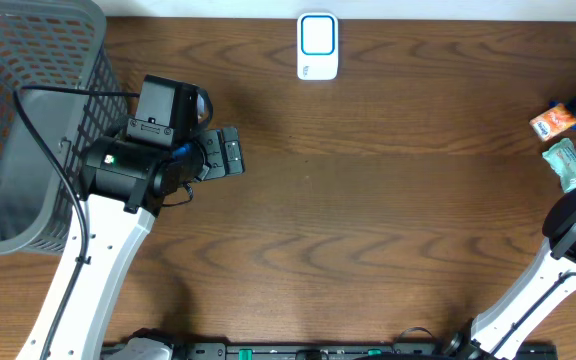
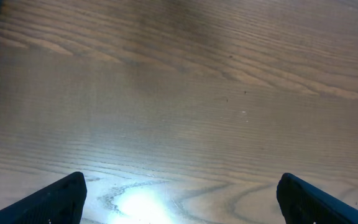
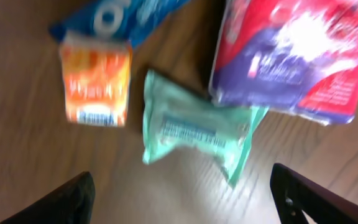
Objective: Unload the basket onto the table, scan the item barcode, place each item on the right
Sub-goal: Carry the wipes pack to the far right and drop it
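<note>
Mint-green packet (image 3: 197, 127), one, printed strip uppermost, lies on the counter (image 3: 17, 155) beneath my right pincer (image 3: 182, 193), spread wide, empty. One orange box (image 3: 96, 87), one purple bag (image 3: 291, 56) beside it. My left pincer (image 2: 179, 190): spread wide, empty.

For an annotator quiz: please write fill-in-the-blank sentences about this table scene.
The white scanner has a ____ border on its face. In the right wrist view, the packet between the orange packet and the purple bag is ____. The open left gripper holds ____. The mesh basket is ____.
Missing words: blue; green; nothing; grey.
</note>
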Motion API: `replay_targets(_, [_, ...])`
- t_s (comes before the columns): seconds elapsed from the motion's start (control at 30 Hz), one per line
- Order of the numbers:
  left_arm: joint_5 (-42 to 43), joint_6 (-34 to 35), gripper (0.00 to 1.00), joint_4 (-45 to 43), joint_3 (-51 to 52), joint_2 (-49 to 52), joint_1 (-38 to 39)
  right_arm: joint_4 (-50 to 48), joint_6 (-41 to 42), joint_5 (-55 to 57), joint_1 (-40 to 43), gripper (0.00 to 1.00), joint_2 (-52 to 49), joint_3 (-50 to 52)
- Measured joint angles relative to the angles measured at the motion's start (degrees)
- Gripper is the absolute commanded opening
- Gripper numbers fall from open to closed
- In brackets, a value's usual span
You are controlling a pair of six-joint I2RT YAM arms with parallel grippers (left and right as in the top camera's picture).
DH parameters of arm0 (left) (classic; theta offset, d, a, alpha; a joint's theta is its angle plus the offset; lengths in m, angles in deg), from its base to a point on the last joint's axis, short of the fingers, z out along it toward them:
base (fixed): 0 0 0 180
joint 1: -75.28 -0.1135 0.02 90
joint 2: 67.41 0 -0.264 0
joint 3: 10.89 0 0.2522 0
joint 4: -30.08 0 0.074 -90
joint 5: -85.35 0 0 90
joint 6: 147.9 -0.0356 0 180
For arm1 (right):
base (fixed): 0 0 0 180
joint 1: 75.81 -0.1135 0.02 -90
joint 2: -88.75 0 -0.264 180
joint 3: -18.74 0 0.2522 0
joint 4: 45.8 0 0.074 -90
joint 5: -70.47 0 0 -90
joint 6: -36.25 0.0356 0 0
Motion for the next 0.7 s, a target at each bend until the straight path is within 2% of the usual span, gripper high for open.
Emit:
replay_targets(0.17, [0.0, 0.0, 0.98, 0.0, 0.0, 0.0, 0.0, 6.4, -1.5, -5.7, -0.6, 0.85, 0.0, 0.2])
replay_targets(0.37, [0.0, 0.0, 0.98, 0.0, 0.0, 0.0, 0.0, 14.7, -3.3, -11.1, -2.3, 0.75, 1.2, 0.5])
replay_targets(0.47, [0.0, 0.0, 0.98, 0.0, 0.0, 0.0, 0.0, 17.4, -6.1, -15.5, -3.5, 0.73, 3.4, 0.6])
replay_targets(0.63, [0.0, 0.0, 0.98, 0.0, 0.0, 0.0, 0.0, 21.2, -11.5, -22.8, -6.6, 0.74, 10.0, 0.6])
replay_targets(0.7, [0.0, 0.0, 0.98, 0.0, 0.0, 0.0, 0.0, 22.9, -13.4, -24.4, -7.9, 0.77, 13.6, 0.7])
